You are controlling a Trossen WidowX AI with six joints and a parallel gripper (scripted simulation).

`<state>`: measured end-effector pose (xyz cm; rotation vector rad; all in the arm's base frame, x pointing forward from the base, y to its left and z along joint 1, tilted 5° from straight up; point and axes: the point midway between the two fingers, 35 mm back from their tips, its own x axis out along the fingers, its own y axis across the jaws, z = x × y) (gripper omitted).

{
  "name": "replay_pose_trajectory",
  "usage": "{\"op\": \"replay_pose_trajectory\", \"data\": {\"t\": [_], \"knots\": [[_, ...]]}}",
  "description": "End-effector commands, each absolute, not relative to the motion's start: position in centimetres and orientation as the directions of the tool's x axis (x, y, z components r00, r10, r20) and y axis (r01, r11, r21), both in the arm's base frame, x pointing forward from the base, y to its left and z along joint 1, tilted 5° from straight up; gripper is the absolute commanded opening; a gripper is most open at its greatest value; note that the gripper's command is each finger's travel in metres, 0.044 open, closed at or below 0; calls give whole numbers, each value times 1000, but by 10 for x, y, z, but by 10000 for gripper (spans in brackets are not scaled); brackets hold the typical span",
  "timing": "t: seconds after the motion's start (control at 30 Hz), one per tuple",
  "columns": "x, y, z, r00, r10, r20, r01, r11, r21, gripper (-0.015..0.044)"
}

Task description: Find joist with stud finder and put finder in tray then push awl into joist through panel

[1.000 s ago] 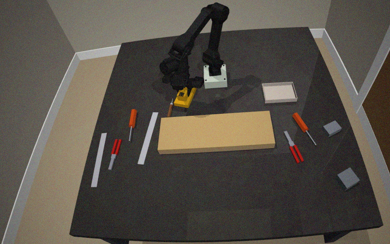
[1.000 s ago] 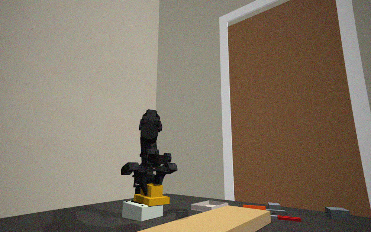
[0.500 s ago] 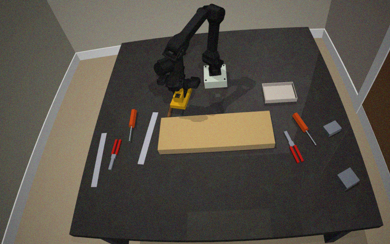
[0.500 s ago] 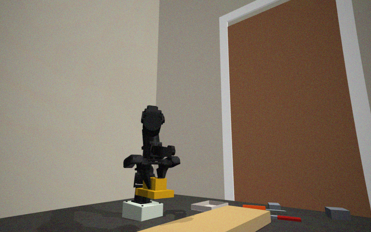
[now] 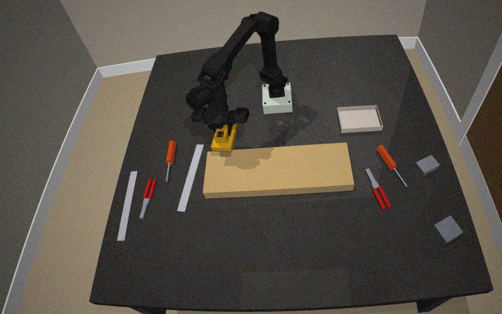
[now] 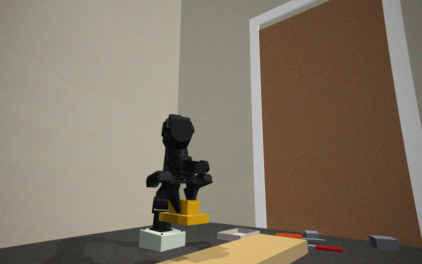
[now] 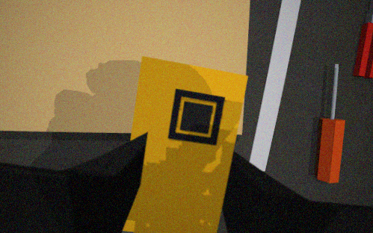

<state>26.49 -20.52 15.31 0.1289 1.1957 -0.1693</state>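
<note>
My gripper (image 5: 223, 130) (image 6: 185, 205) (image 7: 184, 143) is shut on the yellow stud finder (image 5: 222, 147) (image 6: 191, 218) (image 7: 158, 93) and holds it level in the air. It is at the arm-side edge of the floor panel (image 5: 284, 171) (image 6: 255, 249) (image 7: 54, 37), near the panel's left end in the top view. The stud finder's square display (image 5: 220, 134) (image 7: 196, 116) is dark. The tray (image 5: 361, 130) (image 6: 227, 236) is empty, right of the arm base. The awl is not visible in any view. No hole shows in the visible panel top.
Left of the panel are white strips (image 5: 190, 177) (image 7: 276, 86), an orange screwdriver (image 5: 171, 152) (image 7: 330, 151) and red-handled pliers (image 5: 148, 188) (image 7: 369, 50). Right of it are another screwdriver (image 5: 386, 157) (image 6: 289, 236), pliers (image 5: 383, 197) (image 6: 329, 248) and two grey blocks (image 5: 427, 164) (image 5: 447, 230).
</note>
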Motion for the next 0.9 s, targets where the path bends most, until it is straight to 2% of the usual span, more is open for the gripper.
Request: {"op": "replay_pose_trajectory", "data": {"t": [0.0,0.47,0.87], "knots": [[281,-212,158,367,-54,-929,164,986,8,0],[332,-234,158,376,-29,-926,65,998,-5,0],[337,-236,145,376,-28,-926,61,998,-5,0]]}}
